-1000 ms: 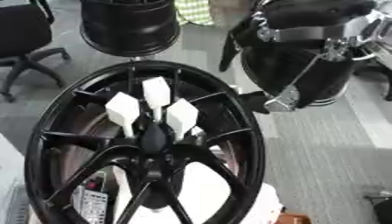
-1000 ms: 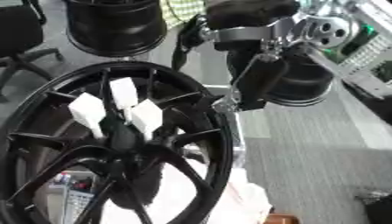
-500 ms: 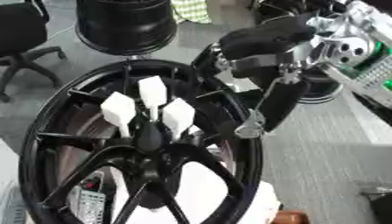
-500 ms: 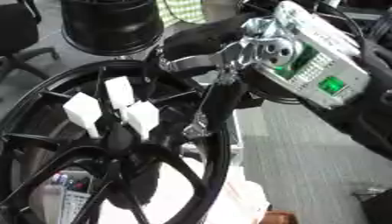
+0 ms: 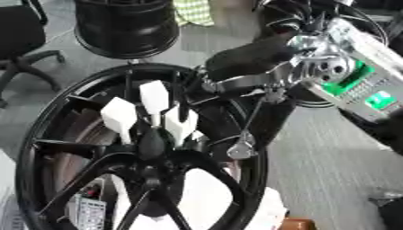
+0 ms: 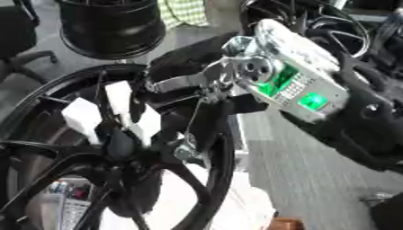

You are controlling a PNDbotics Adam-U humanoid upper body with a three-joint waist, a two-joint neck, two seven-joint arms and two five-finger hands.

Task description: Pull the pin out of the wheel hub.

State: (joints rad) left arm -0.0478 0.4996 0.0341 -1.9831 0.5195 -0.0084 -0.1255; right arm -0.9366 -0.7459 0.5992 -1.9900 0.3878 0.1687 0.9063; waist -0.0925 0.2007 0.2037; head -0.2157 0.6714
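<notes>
Left eye view: a grey, faintly ribbed floor (image 5: 330, 157) runs under everything, with a black office chair (image 5: 20, 40) at the upper left and a second, dark glossy rim (image 5: 126, 27) standing behind. The wheel hub (image 5: 138, 152), a large black spoked wheel with a smooth gloss finish, fills the lower left. At its centre three white, blocky pieces (image 5: 154, 96) stand up from the dark middle of the spokes; which of them is the pin I cannot tell. Below the spokes lies something white and a small grey pad with rows of buttons (image 5: 87, 211). The right hand (image 5: 252, 67) comes in from the upper right, black with silver joints, hanging over the hub's right rim just beside the white pieces. Its fingers are open.

Right eye view: the same hand sits closer to the middle, its forearm carrying a silver plate with a green circuit board (image 6: 295, 87). A thin silver rod ending in a small metal joint (image 6: 185, 152) hangs down across the rim. The white pieces lie left of it, with a fingertip of the hand reaching in among them.
</notes>
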